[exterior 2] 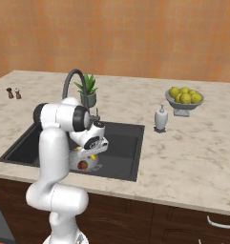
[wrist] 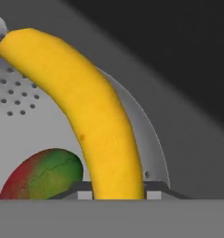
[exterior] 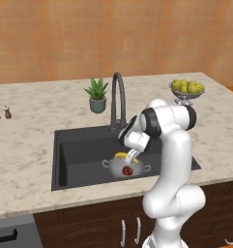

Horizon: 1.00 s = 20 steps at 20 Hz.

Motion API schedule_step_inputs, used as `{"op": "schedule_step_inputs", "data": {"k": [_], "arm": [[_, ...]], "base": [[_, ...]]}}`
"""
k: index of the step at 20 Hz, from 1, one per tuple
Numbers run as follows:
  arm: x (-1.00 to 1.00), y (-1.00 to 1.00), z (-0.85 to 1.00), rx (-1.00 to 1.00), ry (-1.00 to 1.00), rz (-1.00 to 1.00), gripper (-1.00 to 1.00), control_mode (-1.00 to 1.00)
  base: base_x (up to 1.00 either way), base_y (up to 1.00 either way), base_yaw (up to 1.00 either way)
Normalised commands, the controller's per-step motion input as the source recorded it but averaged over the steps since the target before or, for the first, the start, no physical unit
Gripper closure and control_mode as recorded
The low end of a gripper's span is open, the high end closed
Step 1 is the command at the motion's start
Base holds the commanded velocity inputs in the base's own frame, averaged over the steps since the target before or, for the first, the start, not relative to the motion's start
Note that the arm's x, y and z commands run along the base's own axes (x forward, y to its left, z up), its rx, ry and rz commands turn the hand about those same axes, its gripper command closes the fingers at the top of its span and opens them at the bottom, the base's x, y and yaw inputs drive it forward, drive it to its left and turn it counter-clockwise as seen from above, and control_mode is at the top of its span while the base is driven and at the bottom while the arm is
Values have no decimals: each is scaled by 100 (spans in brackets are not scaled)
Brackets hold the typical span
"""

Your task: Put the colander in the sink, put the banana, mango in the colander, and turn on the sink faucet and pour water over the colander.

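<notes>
Seen from the hand camera, the banana (wrist: 97, 116) arcs from the upper left of the frame down to bottom centre, where its lower end sits between the two dark fingertips of the claw (wrist: 117, 189), which is closed on it at a narrow gap. Just left of it, at lower left, the red-and-green mango (wrist: 41, 173) lies inside the perforated colander (wrist: 16, 100), whose rim curves behind the banana.

In the left base view, the claw (exterior: 131, 156) hangs at centre frame directly over the colander (exterior: 114, 166), which stands in the dark sink (exterior: 79, 152) toward its front wall; the banana (exterior: 123, 155) shows as a yellow sliver above the rim and the mango (exterior: 127, 170) as a red spot within.

Behind the sink, the gooseneck faucet (exterior: 118, 99) rises at upper centre, a potted plant (exterior: 97, 95) just to its left. A footed bowl of yellow-green fruits (exterior: 186, 90) stands at upper right on the marble surface (exterior: 26, 140), two small shakers (exterior: 1, 112) at far left. The right base view adds a soap dispenser (exterior 2: 161, 118) right of the sink.
</notes>
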Motion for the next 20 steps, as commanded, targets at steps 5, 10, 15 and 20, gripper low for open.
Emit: {"op": "schedule_step_inputs", "data": {"k": [5,10,15,20], "arm": [[-29,16,-21,-7,0,0,100,-100],[-44,3,4,0,-7,0,100,-100],[-22,11,5,-2,-11,0,100,-100],[6,10,0,-2,-3,0,-100,-100]], "base": [[0,0,0],[0,0,0],[0,0,0],[0,0,0]]}}
